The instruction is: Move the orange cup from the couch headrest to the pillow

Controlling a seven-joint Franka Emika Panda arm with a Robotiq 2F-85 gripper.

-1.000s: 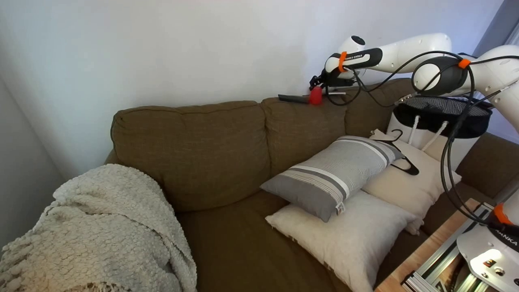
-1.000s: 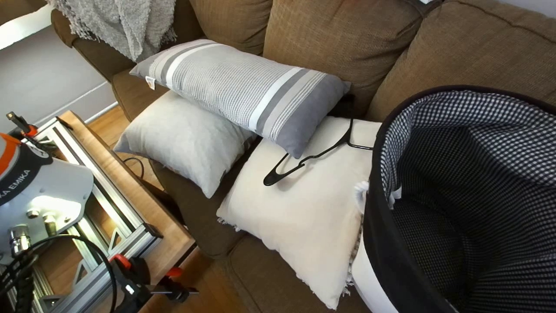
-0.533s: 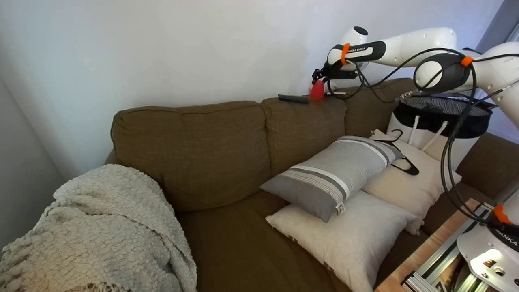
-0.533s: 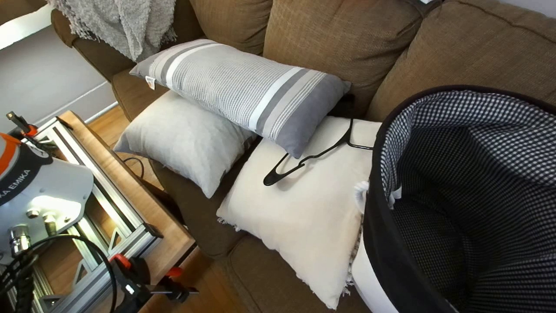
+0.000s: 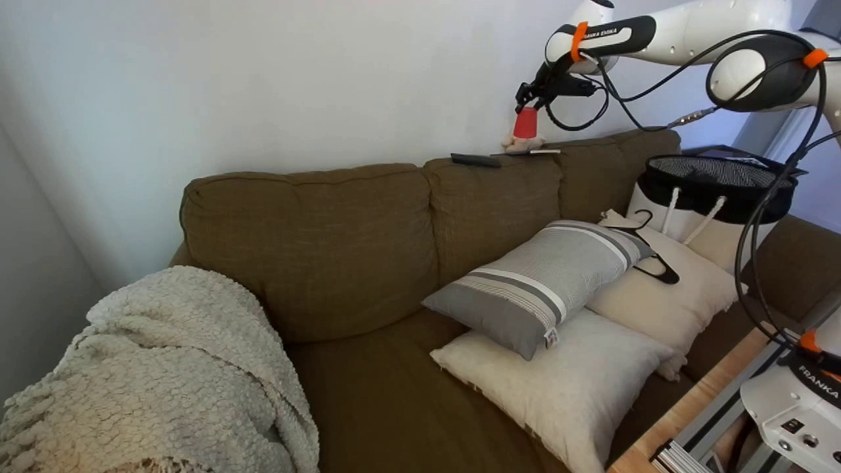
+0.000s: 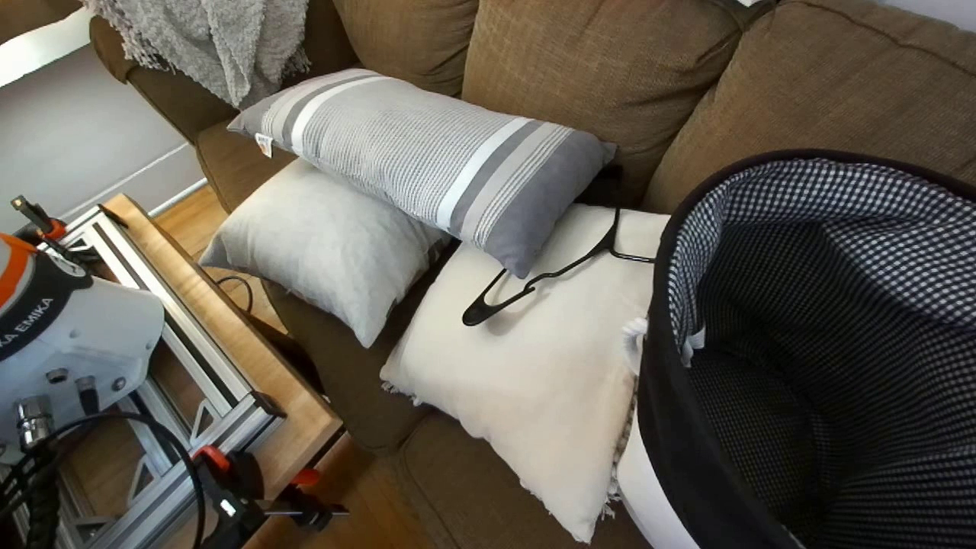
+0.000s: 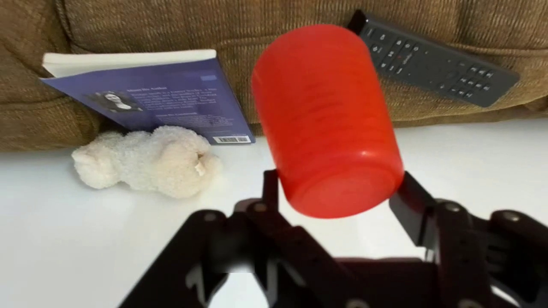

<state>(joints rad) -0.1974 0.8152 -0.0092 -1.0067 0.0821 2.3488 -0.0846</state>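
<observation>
The orange cup, a small red-orange cup (image 5: 525, 123), is held upside down in the air above the couch headrest (image 5: 368, 172). It fills the middle of the wrist view (image 7: 325, 115), closed base toward me. My gripper (image 5: 528, 106) has its two fingers pressed on either side of the cup near the base, also seen in the wrist view (image 7: 338, 175). A grey striped pillow (image 5: 545, 282) lies on top of a white pillow (image 5: 571, 374) and a cream pillow (image 5: 690, 302); it also shows in an exterior view (image 6: 419, 152). The gripper and cup are out of that view.
A dark remote (image 7: 436, 64), a purple book (image 7: 180, 94) and a pale plush toy (image 7: 145, 160) lie along the headrest by the white wall. A black hanger (image 6: 484, 311) lies on the cream pillow beside a basket (image 6: 709, 457). A fleece blanket (image 5: 171, 368) covers the couch arm.
My gripper has risen with the cup, first off the headrest and then well above it, shifting slightly right in the exterior view. The plush toy behind the cup is now uncovered.
</observation>
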